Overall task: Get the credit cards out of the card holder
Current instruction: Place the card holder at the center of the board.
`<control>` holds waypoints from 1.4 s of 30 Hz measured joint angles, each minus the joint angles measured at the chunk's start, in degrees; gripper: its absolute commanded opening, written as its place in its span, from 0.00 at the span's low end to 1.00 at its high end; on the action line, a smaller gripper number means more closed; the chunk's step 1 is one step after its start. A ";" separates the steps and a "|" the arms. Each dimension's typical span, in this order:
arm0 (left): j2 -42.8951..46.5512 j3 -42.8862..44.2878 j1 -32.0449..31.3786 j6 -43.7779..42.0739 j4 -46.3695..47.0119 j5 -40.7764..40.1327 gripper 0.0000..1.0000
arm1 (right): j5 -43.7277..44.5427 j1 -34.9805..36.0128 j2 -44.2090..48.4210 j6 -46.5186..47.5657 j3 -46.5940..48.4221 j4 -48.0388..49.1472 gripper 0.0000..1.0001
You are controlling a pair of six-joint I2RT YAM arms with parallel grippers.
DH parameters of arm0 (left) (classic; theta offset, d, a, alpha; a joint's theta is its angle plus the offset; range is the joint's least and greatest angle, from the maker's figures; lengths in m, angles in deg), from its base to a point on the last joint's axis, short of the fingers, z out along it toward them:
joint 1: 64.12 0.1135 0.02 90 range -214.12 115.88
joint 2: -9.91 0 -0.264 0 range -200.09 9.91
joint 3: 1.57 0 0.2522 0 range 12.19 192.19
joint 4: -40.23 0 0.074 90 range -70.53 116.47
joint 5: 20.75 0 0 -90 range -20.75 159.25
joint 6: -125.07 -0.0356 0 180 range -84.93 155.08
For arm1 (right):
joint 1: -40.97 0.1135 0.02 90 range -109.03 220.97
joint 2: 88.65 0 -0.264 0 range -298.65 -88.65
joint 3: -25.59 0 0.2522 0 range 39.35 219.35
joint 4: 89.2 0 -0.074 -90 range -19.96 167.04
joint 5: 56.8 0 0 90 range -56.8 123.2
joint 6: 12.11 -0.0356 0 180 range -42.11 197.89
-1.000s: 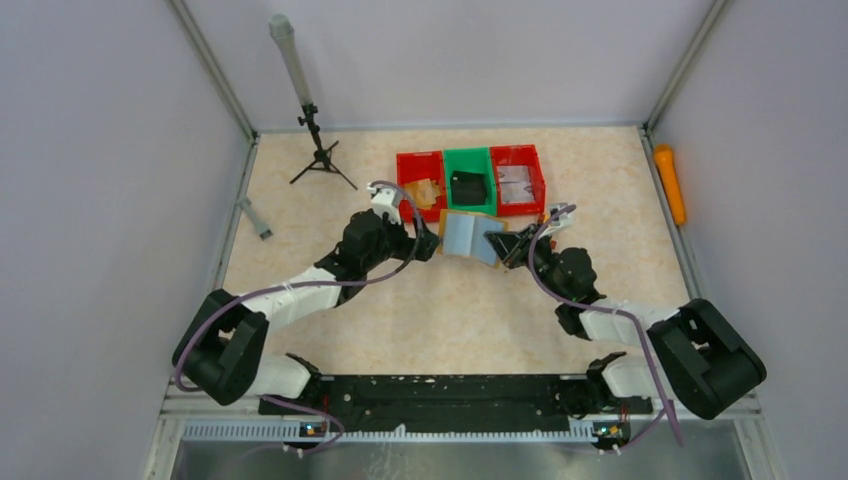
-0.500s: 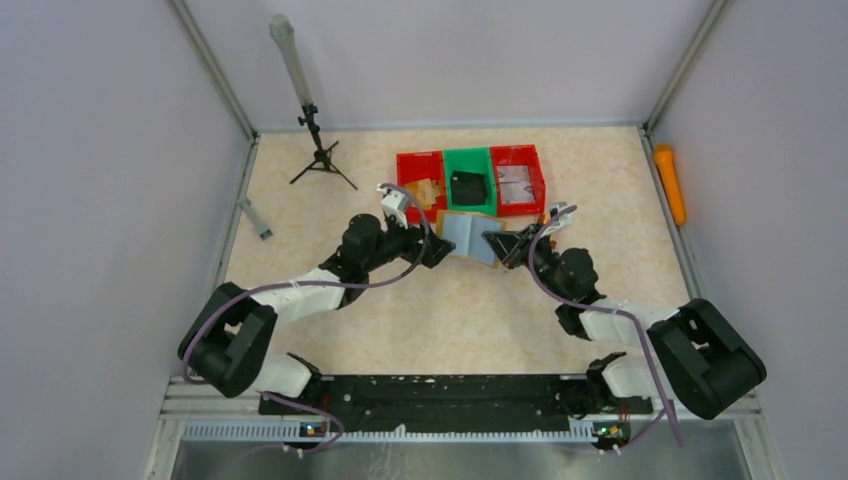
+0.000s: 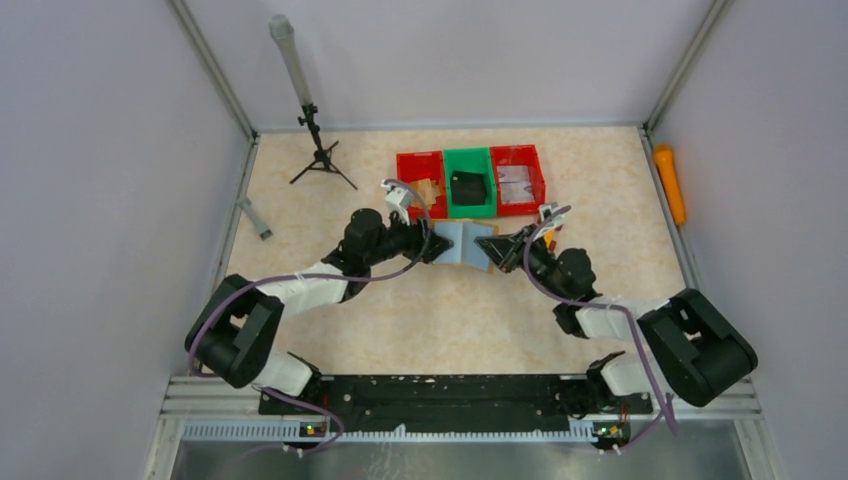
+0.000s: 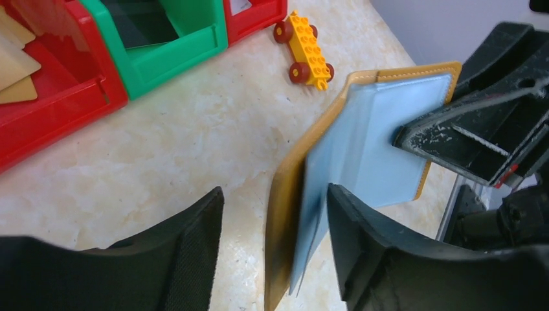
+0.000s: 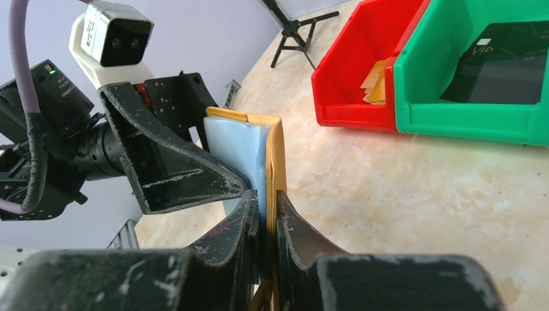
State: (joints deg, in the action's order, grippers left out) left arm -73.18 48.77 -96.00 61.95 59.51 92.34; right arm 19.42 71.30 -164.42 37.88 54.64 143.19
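Over marbled tabletop (image 4: 162,142), thin leathery wallet (image 4: 369,142)

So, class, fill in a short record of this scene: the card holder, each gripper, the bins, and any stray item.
card holder: mustard-brown, pale blue lining, half open, held on edge between the two grippers
right gripper: shut on one flap of the holder
left gripper: open, jaws either side of the other flap's edge
left red bin: tan credit cards inside
green bin: a black object inside
toy block: yellow with red wheels, on the table near the bins
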 measured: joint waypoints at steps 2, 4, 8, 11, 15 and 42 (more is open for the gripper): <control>-0.28 0.02 0.11 0.70 0.96 1.18 0.40 | -0.70 0.00 -0.35 -0.07 0.00 0.61 0.07; -1.07 0.20 0.22 1.18 1.40 2.38 0.27 | -1.33 0.00 -0.85 -0.09 0.02 0.87 0.11; -2.16 0.39 0.33 2.14 1.33 4.28 0.11 | -2.47 0.00 -3.06 -0.35 0.20 1.18 0.40; -2.16 0.39 0.81 2.47 1.33 4.09 0.06 | -3.41 0.02 -3.85 -0.55 0.20 1.57 0.45; -2.16 0.28 2.32 3.87 1.79 4.11 0.04 | -3.26 0.02 -3.80 0.09 0.50 0.42 0.44; -6.01 -1.22 6.51 12.55 11.54 11.93 0.01 | -5.62 0.02 -3.82 0.87 1.79 -2.32 0.09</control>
State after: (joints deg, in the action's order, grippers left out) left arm -79.19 47.55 -89.49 74.49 71.05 104.28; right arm 13.80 71.32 -168.24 38.76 56.43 140.88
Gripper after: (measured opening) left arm 0.110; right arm 0.097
